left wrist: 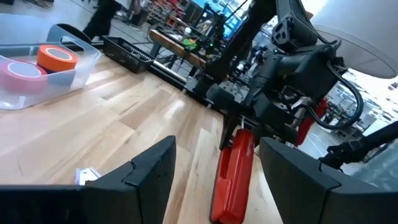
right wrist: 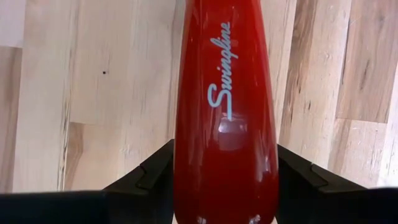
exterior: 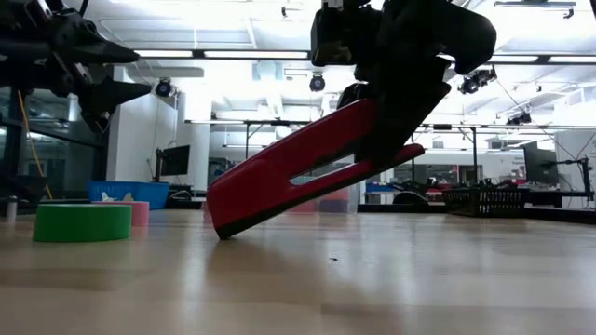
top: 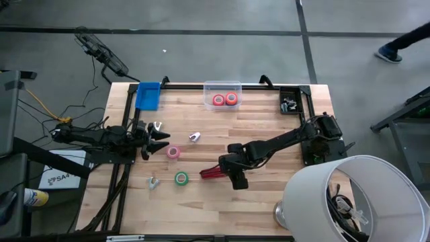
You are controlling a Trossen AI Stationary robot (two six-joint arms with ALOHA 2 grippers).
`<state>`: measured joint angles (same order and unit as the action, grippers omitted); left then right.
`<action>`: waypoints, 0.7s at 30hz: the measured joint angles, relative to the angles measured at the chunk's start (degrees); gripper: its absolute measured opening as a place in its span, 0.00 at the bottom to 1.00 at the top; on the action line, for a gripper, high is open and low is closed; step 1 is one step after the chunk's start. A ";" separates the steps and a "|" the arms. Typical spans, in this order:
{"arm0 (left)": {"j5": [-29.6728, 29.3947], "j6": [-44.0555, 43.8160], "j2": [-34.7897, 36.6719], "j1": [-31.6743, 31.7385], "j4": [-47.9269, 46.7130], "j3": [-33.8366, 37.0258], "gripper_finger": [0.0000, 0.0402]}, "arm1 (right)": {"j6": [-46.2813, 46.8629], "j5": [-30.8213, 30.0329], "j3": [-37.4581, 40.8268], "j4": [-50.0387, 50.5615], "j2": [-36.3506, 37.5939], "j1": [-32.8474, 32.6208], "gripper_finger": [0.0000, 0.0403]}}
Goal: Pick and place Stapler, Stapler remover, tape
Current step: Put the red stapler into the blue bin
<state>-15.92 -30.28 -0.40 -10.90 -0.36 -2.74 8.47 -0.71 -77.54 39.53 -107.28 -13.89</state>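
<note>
Red stapler [exterior: 298, 167] sits clamped in the right gripper [top: 232, 168] mid-table, tilted with its nose touching the wood, probably for carrying off. Left gripper [top: 156, 141] hovers open and empty by the pink tape [top: 173, 152].

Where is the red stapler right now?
High view: the stapler is mid-table toward the front, clamped in the right gripper, right of the green tape; low view shows it tilted, nose on the wood.
</note>
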 joint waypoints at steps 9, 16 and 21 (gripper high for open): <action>0.61 -2.22 0.00 0.00 0.33 0.00 0.57 | -0.20 -0.13 0.02 -0.15 0.00 0.08 0.45; -1.48 -6.81 0.01 0.00 0.33 0.00 0.57 | 0.11 -0.85 0.04 -1.97 0.00 1.14 0.45; -1.60 -9.11 0.02 0.00 0.30 0.00 0.57 | -0.63 -1.57 -1.03 -2.32 0.00 1.20 0.45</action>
<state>-17.52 -39.40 -0.38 -10.90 -0.06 -2.74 7.84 -2.28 -78.57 37.21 -107.28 -12.69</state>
